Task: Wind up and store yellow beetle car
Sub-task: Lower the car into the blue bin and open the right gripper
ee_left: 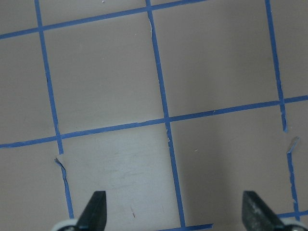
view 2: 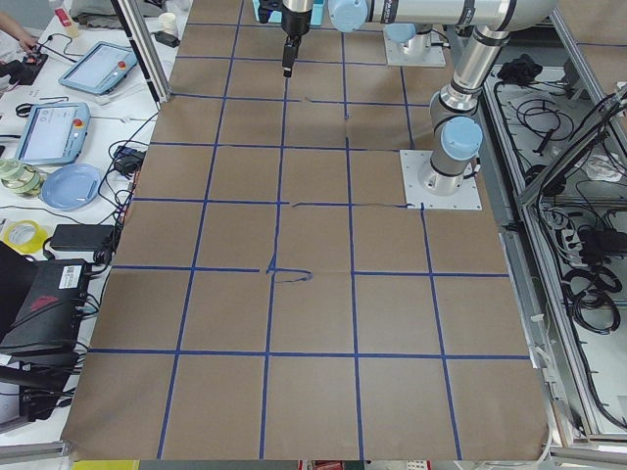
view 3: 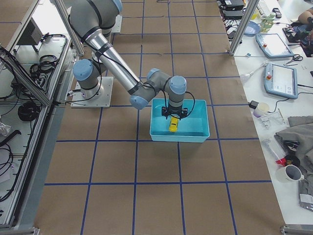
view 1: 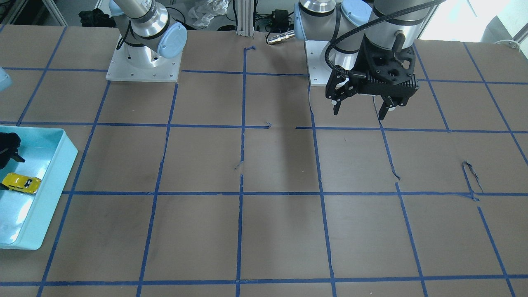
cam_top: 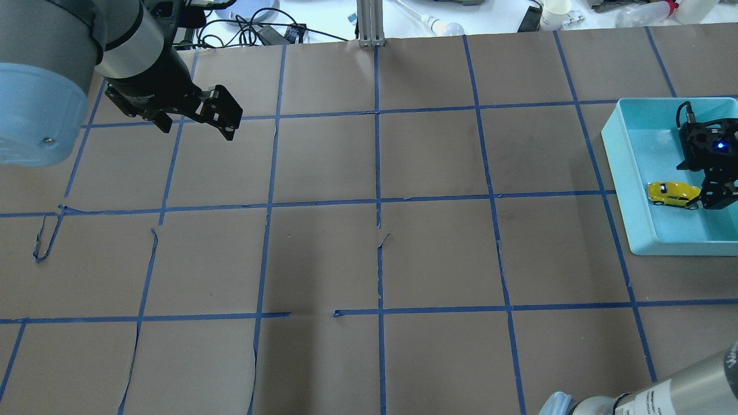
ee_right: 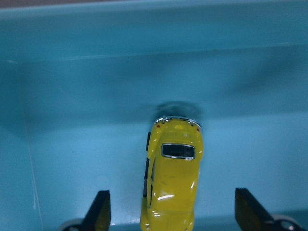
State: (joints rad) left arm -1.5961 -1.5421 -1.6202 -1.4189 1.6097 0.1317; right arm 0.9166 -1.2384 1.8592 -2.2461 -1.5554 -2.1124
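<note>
Left arm bent high above brown taped table [cam_top: 375, 259], left gripper [cam_top: 197, 131] far left, fingers wide, empty, teal tray [cam_top: 627, 184] far right, right gripper [ee_right: 171, 211] pointing down inside, fingers wide, yellow beetle car [cam_top: 671, 193] on tray floor between them, ungripped

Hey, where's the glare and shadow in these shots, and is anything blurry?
Exterior front-facing: top right corner blown out white; pale sheen inside the teal bin beside the yellow beetle car. Right wrist-mounted: bright highlights on the car's body, a soft dark shadow beyond its end. Left wrist-mounted: jaws of the left gripper look soft-edged at the bottom.
</note>
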